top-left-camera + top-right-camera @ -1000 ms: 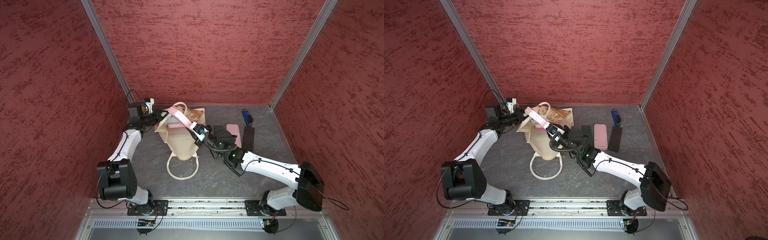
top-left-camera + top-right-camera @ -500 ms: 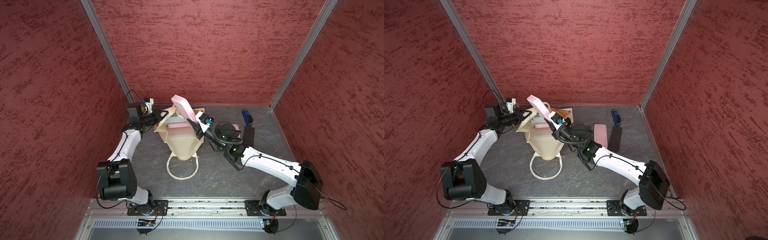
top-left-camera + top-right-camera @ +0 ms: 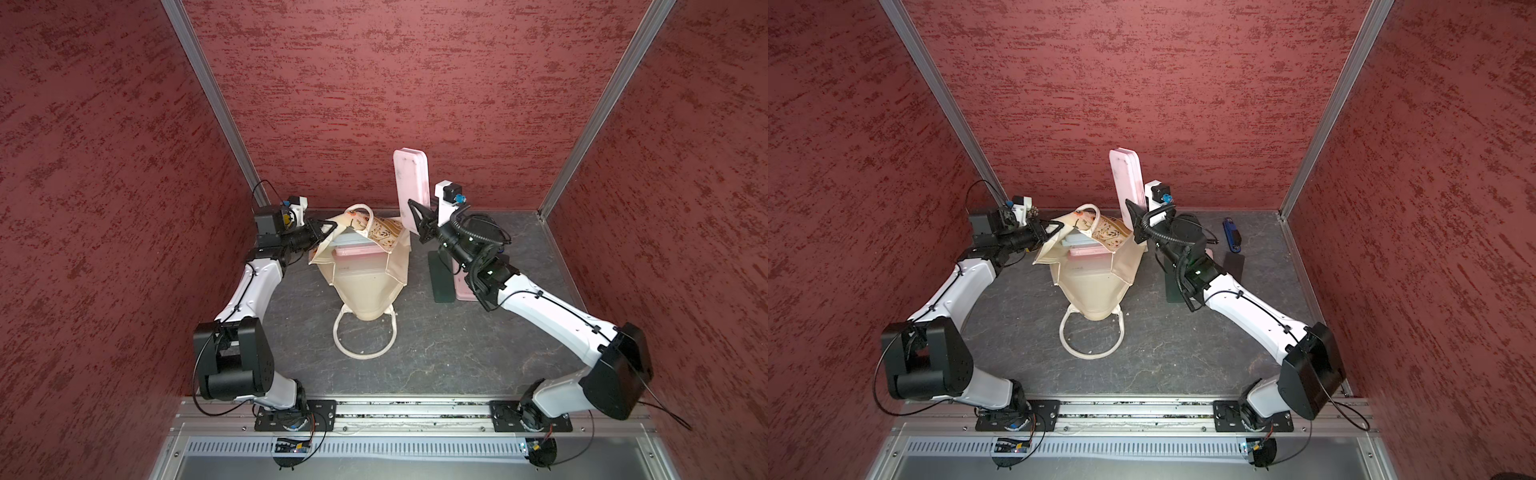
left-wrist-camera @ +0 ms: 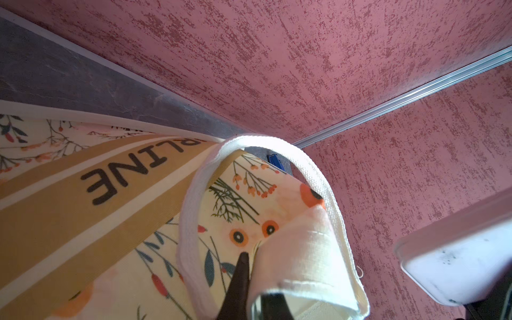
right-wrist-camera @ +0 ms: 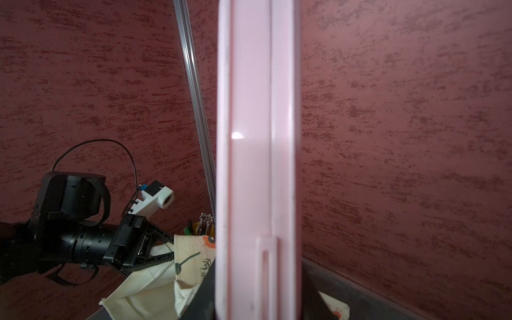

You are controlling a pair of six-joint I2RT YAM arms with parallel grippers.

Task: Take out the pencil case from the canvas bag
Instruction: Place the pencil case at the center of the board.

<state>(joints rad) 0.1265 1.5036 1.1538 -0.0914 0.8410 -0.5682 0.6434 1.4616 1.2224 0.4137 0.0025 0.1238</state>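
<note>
The cream floral canvas bag [image 3: 365,270] [image 3: 1096,274] lies on the grey floor, its mouth toward the front. My left gripper [image 3: 328,228] [image 3: 1054,227] [image 4: 255,291] is shut on the bag's rim by a white handle [image 4: 191,221], holding the mouth open. The pink pencil case [image 3: 411,187] [image 3: 1127,183] [image 5: 257,138] stands upright in the air, clear of the bag and just right of its mouth. My right gripper [image 3: 419,224] [image 3: 1136,224] [image 5: 257,293] is shut on its lower end. One end of the case shows in the left wrist view [image 4: 457,263].
Another pink case [image 3: 357,251] and a grey flat item [image 3: 349,239] lie inside the bag's mouth. A dark green case [image 3: 440,278], a pink case [image 3: 463,289], a blue object [image 3: 1231,235] and a black flat item [image 3: 1233,264] lie at the right. A cup of pencils [image 5: 203,225] stands left of the bag.
My right gripper has lifted the pink pencil case out of the bag's mouth, up and to the right, turning it upright. The left gripper has kept its hold on the bag.
</note>
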